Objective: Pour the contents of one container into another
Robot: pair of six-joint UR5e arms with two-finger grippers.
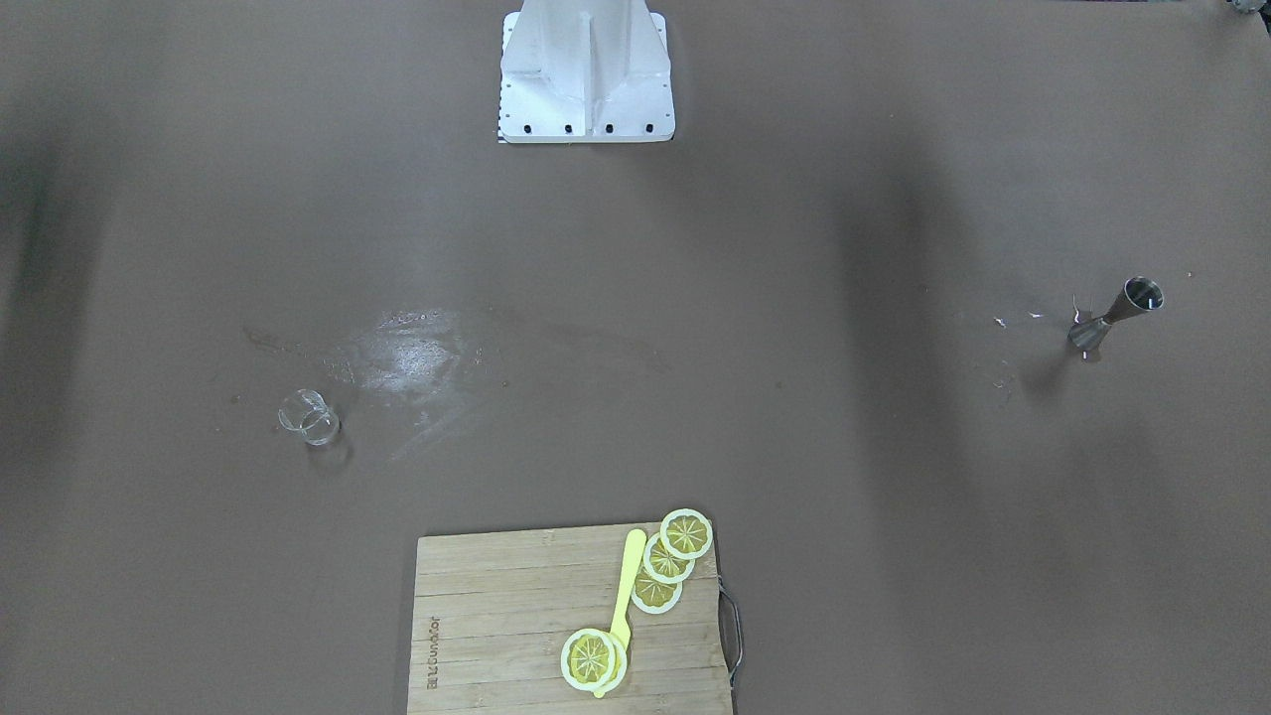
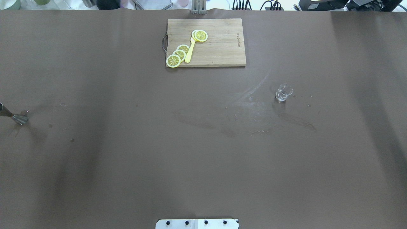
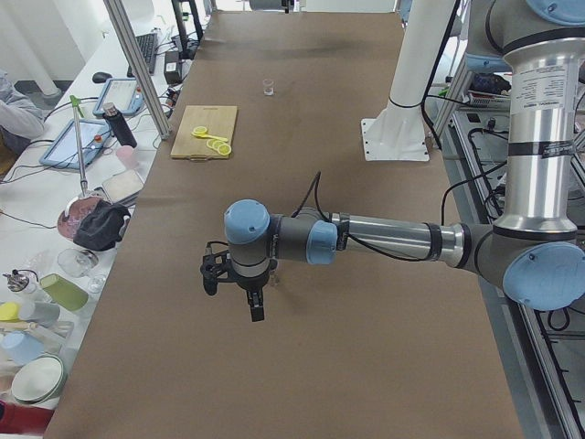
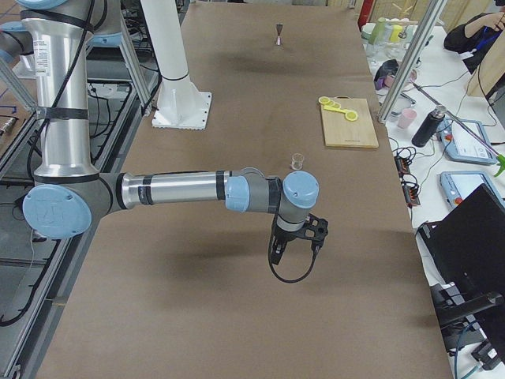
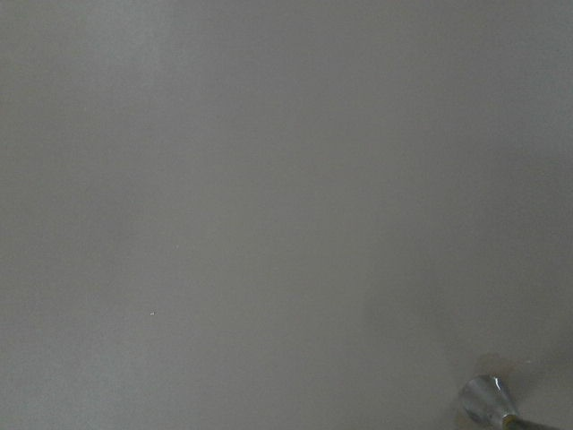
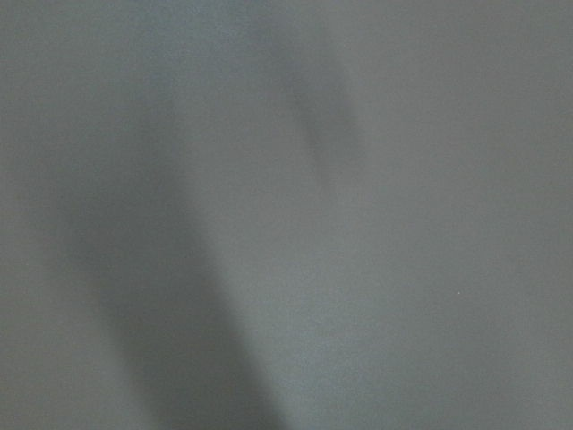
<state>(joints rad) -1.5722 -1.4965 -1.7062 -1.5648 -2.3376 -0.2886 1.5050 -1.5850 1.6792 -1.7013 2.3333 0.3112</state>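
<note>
The clear glass cup (image 1: pixel 310 417) stands upright on the brown table (image 1: pixel 695 298); the overhead view has the cup (image 2: pixel 283 92) right of centre. Far to the other side the steel jigger (image 1: pixel 1114 318) stands upright, cut by the overhead view's left edge (image 2: pixel 16 117), and its base shows in the left wrist view's lower right corner (image 5: pixel 488 401). My left gripper (image 3: pixel 233 293) hangs above the table near the jigger's end. My right gripper (image 4: pixel 293 249) hangs over the table short of the cup (image 4: pixel 297 161). Neither holds anything that I can see, and I cannot tell whether they are open or shut.
A wooden cutting board (image 2: pixel 219 47) with several lemon slices (image 2: pixel 178 54) and a yellow knife (image 2: pixel 190 51) lies at the table's far edge. A whitish smear (image 1: pixel 412 353) marks the table near the cup. The robot's white pedestal (image 1: pixel 586 70) stands at the near edge.
</note>
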